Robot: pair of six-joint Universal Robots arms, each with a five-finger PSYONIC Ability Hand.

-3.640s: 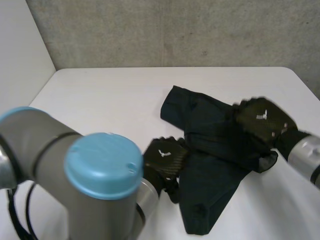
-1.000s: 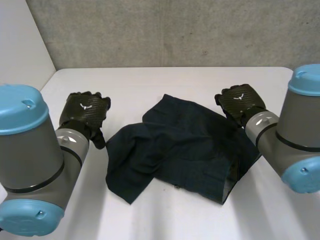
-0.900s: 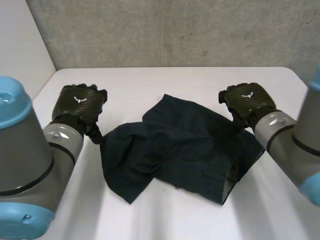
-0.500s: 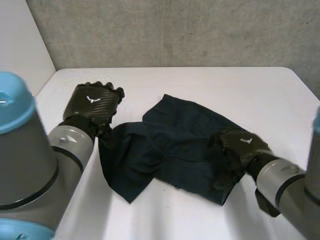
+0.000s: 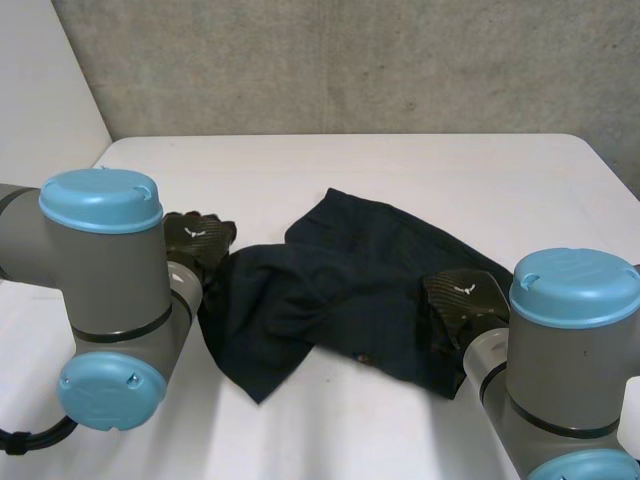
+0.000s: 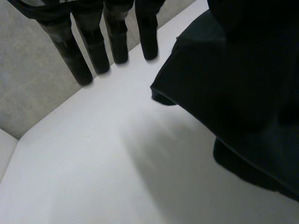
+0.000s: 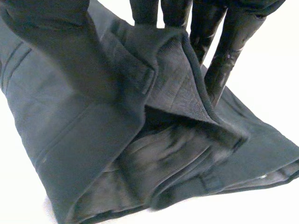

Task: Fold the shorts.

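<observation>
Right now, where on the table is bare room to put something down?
The far strip of the white table, between the wall and the dark shorts, is bare, and so is its far right corner. The near middle is bare too: the left robot hand and right robot hand are at the shorts' two ends.

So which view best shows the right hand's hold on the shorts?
The right wrist view: the right hand has a raised fold of the shorts between thumb and fingers. The head view gives the hand's back at the shorts' near corner; the left wrist view looks at their other edge.
</observation>
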